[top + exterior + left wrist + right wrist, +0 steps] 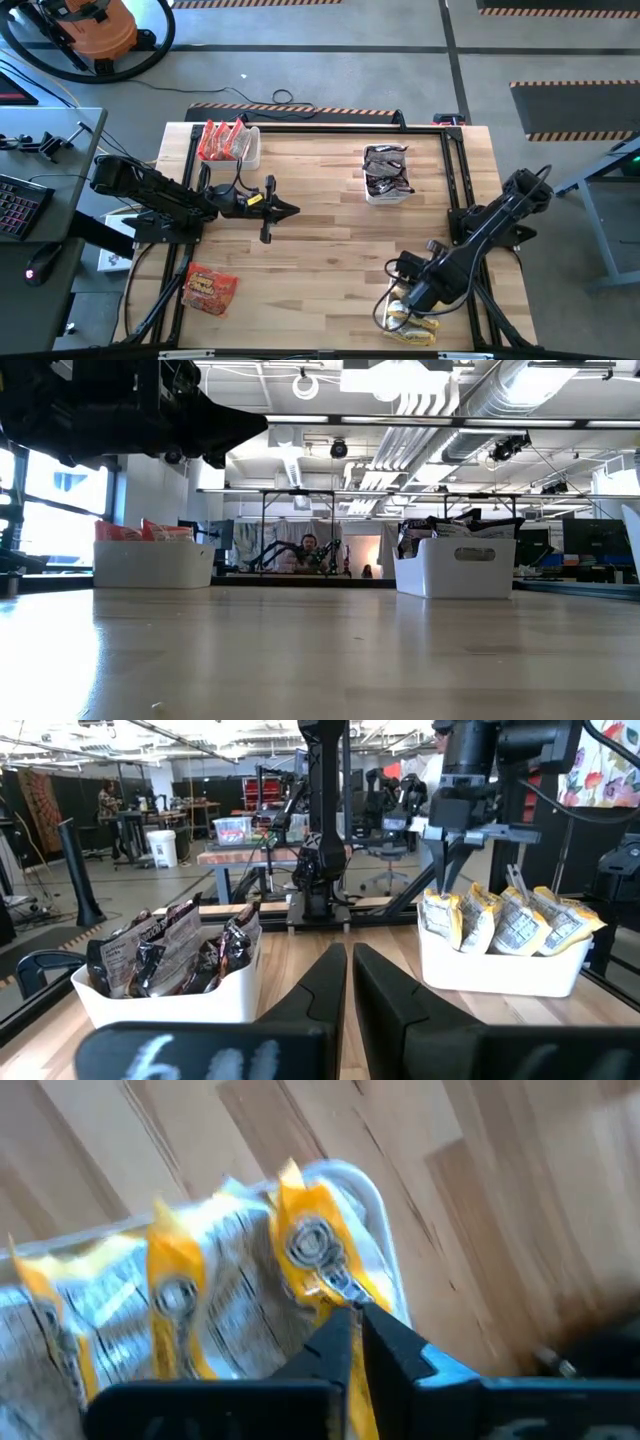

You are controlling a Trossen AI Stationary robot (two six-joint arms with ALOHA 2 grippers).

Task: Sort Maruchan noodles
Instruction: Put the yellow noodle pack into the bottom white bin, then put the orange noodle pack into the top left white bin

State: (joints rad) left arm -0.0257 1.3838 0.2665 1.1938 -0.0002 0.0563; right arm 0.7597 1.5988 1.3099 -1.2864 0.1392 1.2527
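Note:
Yellow-white noodle packets (510, 925) stand on edge in a white bin (500, 970) at the table's near right. My right gripper (352, 1312) points down over that bin (410, 322), shut and empty. Dark brown-silver packets (386, 172) fill a white bin at the far right. Red-orange packets (222, 140) fill a bin at the far left. One red-orange packet (208, 288) lies flat on the table near the left front. My left gripper (290, 210) is shut and level, left of the table's middle, touching nothing. My right gripper is over the top edge (318, 1285) of one yellow packet with its two fingers shut, at the end of the row. The fingers (443, 870) come from above, pointing down. The packet stands upright in the bin among the others.
A black frame (455, 170) runs along the table's far and right sides. Bare wood lies across the table's middle and front (320, 270). In the low view the two far bins (152, 563) (455, 567) stand at the table's back edge.

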